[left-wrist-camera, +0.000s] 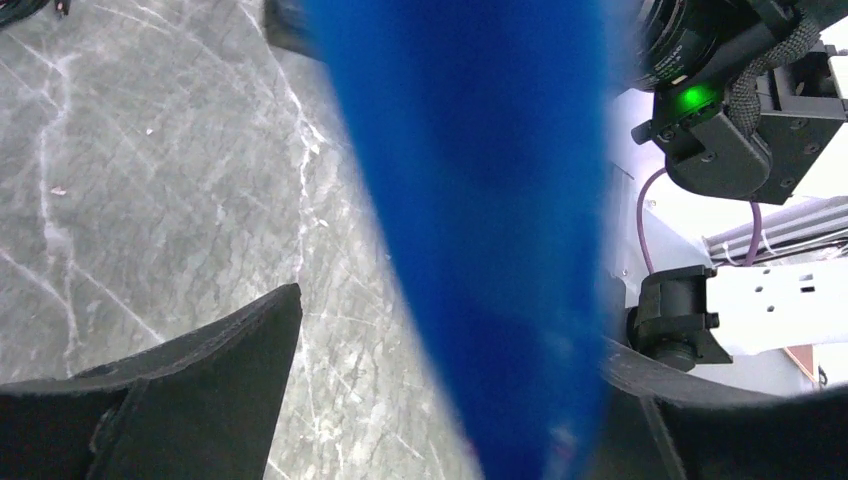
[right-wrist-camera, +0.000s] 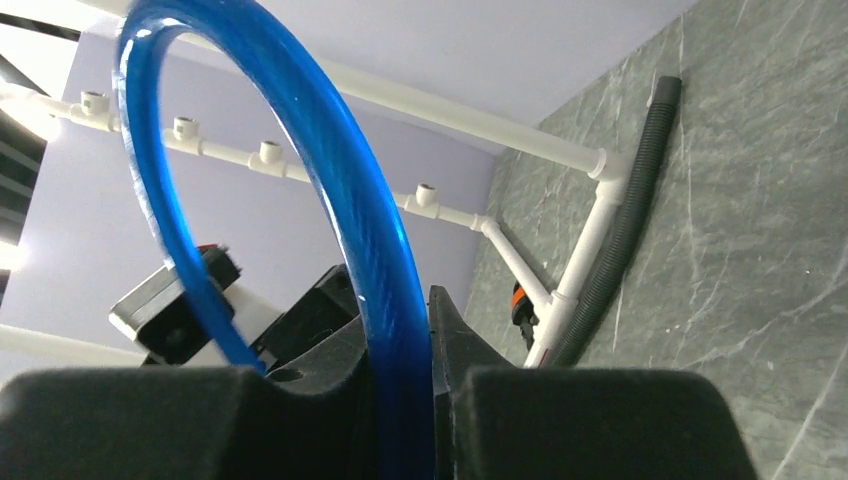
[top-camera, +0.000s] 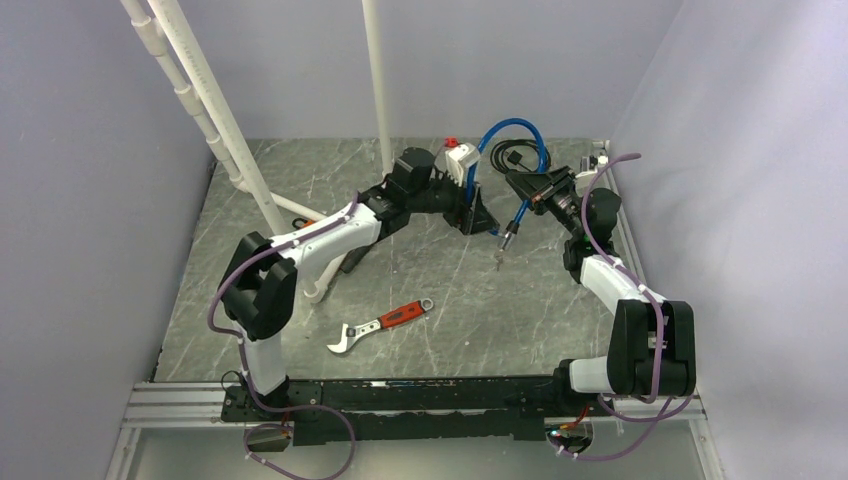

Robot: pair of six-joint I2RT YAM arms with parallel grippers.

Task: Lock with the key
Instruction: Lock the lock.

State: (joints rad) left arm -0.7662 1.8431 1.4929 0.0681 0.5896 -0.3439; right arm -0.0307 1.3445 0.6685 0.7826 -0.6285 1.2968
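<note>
Grey marbled tabletop (top-camera: 450,300), lilac walls. R gripper (right-wrist-camera: 395,300) pinches glossy round blue cable (right-wrist-camera: 365,200). L gripper (left-wrist-camera: 455,330) jaws spread, cable between. Cable arches upper centre by white wrist camera (top-camera: 462,160). Red-handled wrench (top-camera: 385,322) lower centre, well apart.

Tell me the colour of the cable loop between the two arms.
The cable loop is bright blue, seen best in the right wrist view.
</note>
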